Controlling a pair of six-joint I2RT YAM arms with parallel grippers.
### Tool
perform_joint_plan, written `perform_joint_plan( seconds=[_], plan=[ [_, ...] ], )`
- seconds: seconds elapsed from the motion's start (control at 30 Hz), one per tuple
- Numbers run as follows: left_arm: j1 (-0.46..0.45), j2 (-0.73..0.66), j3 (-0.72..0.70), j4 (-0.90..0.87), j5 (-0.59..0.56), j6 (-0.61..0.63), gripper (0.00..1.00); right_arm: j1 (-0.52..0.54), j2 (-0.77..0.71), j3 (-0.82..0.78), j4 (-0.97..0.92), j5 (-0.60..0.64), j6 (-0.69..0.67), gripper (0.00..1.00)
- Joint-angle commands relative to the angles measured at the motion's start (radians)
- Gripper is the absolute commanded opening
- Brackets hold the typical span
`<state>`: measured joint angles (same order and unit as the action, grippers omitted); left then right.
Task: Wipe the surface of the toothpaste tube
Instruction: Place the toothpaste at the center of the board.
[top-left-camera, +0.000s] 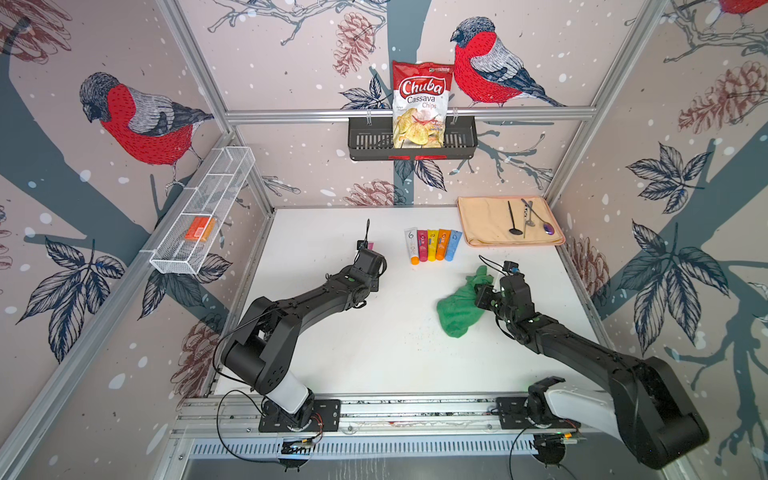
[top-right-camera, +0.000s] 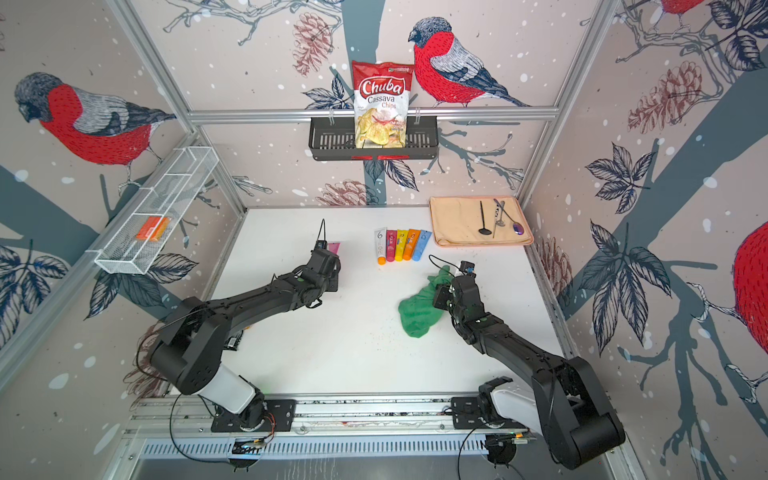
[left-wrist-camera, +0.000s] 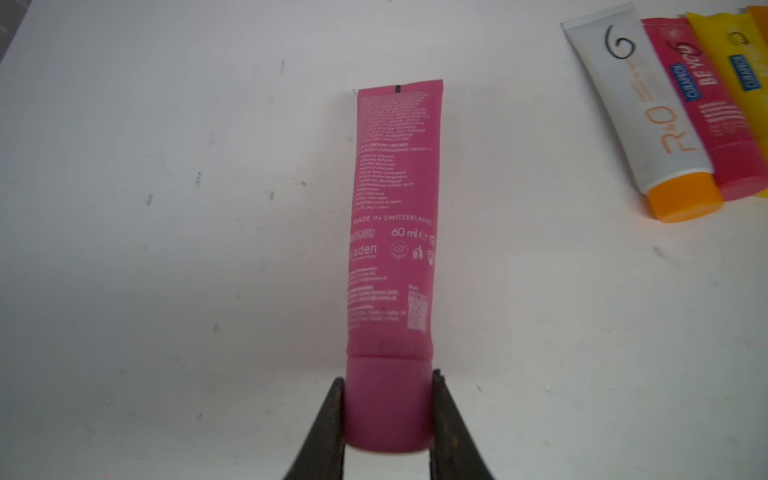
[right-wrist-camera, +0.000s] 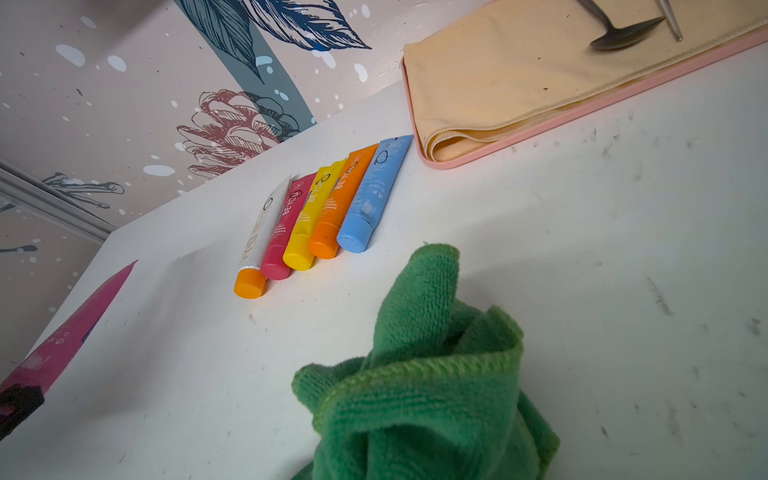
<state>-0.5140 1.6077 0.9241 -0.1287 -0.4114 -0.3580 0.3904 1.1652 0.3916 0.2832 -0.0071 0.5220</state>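
Two black robot arms reach over a white counter. The left hand has its dark fingers drawn in narrow on the round cap of a pink plastic toothpaste tube, one finger on each side. The tube sticks straight out from the hand, its flat crimped end farthest away. White small print covers the side facing the left wrist camera. In both top views only that crimped end shows past the wrist, over the left half of the counter. The right wrist view shows the tube tilted, crimped end raised.

The right hand is closed on a crumpled green microfibre cloth. Its fingers are buried in the folds. The bunched cloth hangs down to the counter on the right half, well apart from the pink tube.

Between the two hands, farther back, a row of five toothpaste tubes lies side by side and touching, caps toward the arms: white with an orange cap, red, yellow, orange and blue. Just beside the blue one, in the back right corner, a folded beige cloth on a pink tray carries a black spoon and two metal utensils.

On the back wall a black slotted basket holds a red and white bag of cassava chips.
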Motion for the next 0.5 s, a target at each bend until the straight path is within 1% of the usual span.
perform_joint_plan(
  seconds=[0.0,0.1,0.17,0.23,0.47],
  plan=[
    [0.06,0.024,0.016,-0.032,-0.055,0.055,0.11,-0.009,0.002,-0.005,0.065,-0.023,0.007,0.12],
    [0.113,0.034,0.012,-0.047,-0.06,0.074,0.11,-0.014,0.003,-0.007,0.071,-0.033,0.008,0.12],
    [0.132,0.034,0.007,-0.058,-0.065,0.09,0.11,-0.02,0.005,-0.007,0.073,-0.041,0.007,0.12],
    [0.137,0.041,0.005,-0.07,-0.08,0.097,0.11,-0.027,0.004,-0.012,0.08,-0.055,0.009,0.12],
    [0.138,0.072,-0.018,-0.087,0.005,0.079,0.12,-0.047,0.003,-0.02,0.091,-0.083,0.015,0.12]
  ],
)
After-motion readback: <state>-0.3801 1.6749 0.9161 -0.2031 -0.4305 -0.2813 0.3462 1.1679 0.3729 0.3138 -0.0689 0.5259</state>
